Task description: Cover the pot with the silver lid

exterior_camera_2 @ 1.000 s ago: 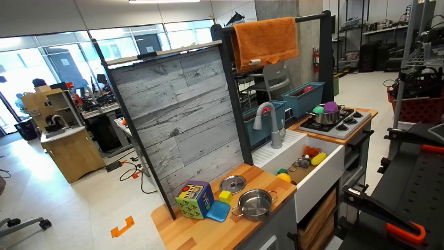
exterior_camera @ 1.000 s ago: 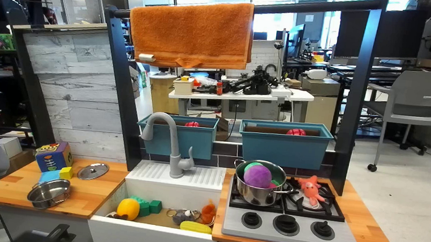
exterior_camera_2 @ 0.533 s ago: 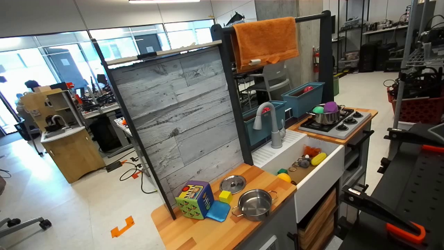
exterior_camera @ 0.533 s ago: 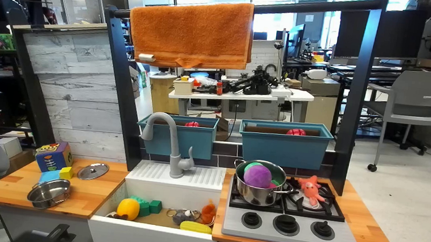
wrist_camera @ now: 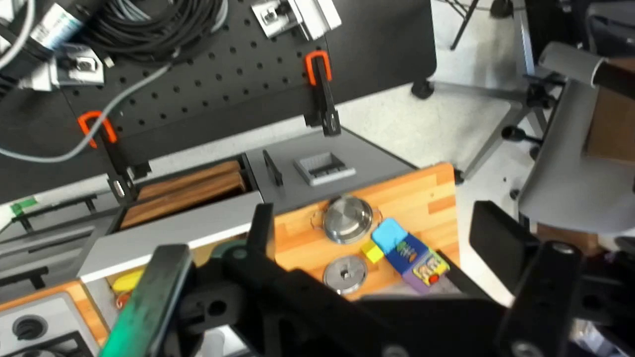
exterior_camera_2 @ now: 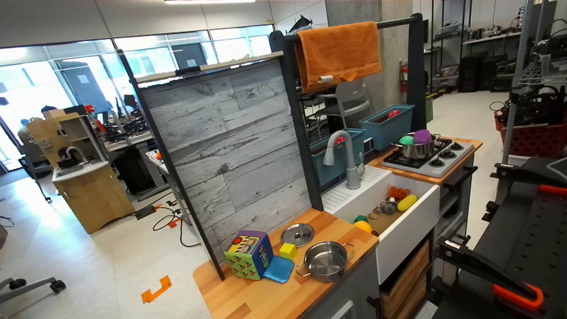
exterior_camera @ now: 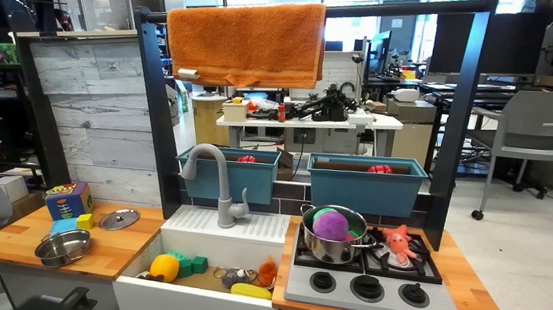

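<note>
Tool (wrist_camera: 374, 231) spread wide and pinching nothing, fingers (wrist_camera: 261, 230) well apart, I look down on the job through the wrist view; neither exterior view shows it. I judge the covering not yet begun: the lid (exterior_camera_2: 297, 235) lies flat on the counter (exterior_camera_2: 261, 299), behind the pot (exterior_camera_2: 325, 262) and apart from it.

It lies knob (wrist_camera: 346, 273) up, which leaves me something to pinch and favours coming from straight above. The pot stands upright near the front edge, mouth up, so the lid should only need carrying across and lowering. A yellow block (exterior_camera_2: 288, 251) sits just beside the lid, near the box (exterior_camera_2: 249, 255); a careless nudge there could shove the lid. I leave the big pot (exterior_camera: 326, 251) alone: the purple ball (exterior_camera: 331, 226) heaped in it would likely keep a lid from seating.

Seen from the wrist, the lid falls between my two fingers, nearer the one on that view's left, and closer to the tool's body than the pot. Both look well below the fingertips, though exactly how far I cannot tell. Next, I think, comes descending and centring the gap over the knob.
</note>
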`<state>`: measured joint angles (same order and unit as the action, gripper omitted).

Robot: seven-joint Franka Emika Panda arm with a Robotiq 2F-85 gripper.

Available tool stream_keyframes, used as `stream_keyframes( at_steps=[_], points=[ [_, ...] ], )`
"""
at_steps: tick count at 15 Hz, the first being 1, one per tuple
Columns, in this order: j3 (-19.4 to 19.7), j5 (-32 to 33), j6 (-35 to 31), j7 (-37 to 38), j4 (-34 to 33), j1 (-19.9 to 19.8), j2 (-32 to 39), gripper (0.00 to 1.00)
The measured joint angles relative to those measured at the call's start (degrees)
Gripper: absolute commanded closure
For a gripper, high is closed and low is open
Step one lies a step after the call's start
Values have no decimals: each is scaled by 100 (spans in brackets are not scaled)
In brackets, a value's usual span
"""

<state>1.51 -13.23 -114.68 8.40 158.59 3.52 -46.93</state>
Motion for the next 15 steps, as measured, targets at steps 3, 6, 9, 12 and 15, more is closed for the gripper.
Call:
stream_keyframes(
  at_steps=[3,6,9,12,15],
  points=[
    [7,-306,-1430,-5,91,-10,598,0],
    [51,-504,-2597,-144,122,-3,1454,0],
    [161,-685,-3602,-385,-19,49,2432,0],
    [106,-856,-4202,-461,-611,286,3411,0],
    [-194,-854,-4266,-385,-1580,487,4343,0]
  ],
)
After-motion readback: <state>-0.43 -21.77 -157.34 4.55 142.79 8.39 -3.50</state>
